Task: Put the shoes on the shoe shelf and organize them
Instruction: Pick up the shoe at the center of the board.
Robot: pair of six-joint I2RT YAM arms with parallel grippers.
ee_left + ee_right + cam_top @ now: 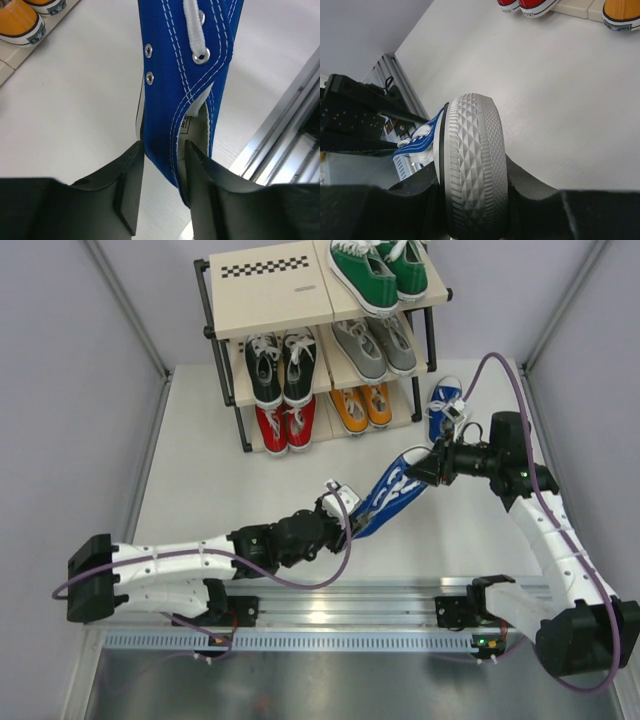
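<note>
One blue shoe (390,498) hangs above the table between both arms. My right gripper (425,468) is shut on its toe, and the grey patterned sole (475,160) fills the right wrist view between the jaws of that gripper (472,175). My left gripper (345,510) straddles the heel-side wall of that shoe (185,75), one finger outside and one inside the opening, both tips of the gripper (165,150) closing on the canvas. The other blue shoe (443,408) lies on the table by the shoe shelf (270,290). Green (380,270), grey (375,345), black (282,365), red (285,425) and orange (362,405) pairs sit on the shelf.
The top board's left half is bare, with a checkered strip (270,267). A metal rail (340,605) runs along the table's near edge. Grey walls enclose the table on both sides.
</note>
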